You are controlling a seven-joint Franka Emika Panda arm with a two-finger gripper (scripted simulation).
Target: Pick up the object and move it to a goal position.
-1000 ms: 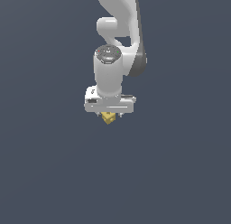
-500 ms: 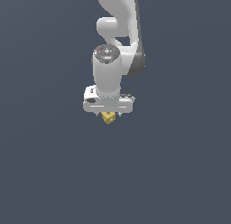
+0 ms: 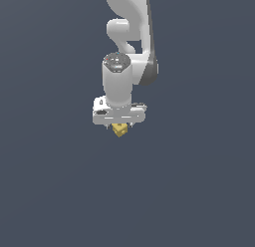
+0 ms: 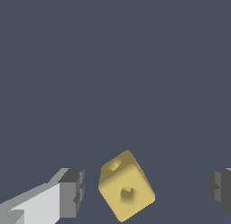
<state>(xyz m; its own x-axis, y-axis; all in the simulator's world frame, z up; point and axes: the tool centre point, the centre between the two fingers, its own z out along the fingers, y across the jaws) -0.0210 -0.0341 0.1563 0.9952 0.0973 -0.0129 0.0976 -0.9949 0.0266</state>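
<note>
A flat slate-grey floor (image 3: 60, 191) is seen filling both views, unmarked and without any visible goal marker. Above it, the white Panda arm (image 3: 130, 22) is shown descending from the upper edge of the exterior view, its wrist pointed straight down. The gripper (image 4: 146, 191) is held wide: in the wrist view one dark finger pad (image 4: 72, 191) is seen at one side of the frame and the other pad (image 4: 220, 188) at the far side, with open floor between them and neither touching anything. The object (image 4: 126, 186), a small mustard-yellow cube with shallow round holes in its faces, is seen lying between the fingers, nearer to one pad than the other and turned at an angle to them. In the exterior view the object (image 3: 119, 130) is visible directly beneath the hand. The piece is judged to be light, rigid and smooth-sided, unlikely to deform or break. A hold across two opposite flat faces is judged best; because the cube is skewed to the pads, some rotation or slipping on closure is to be expected.
</note>
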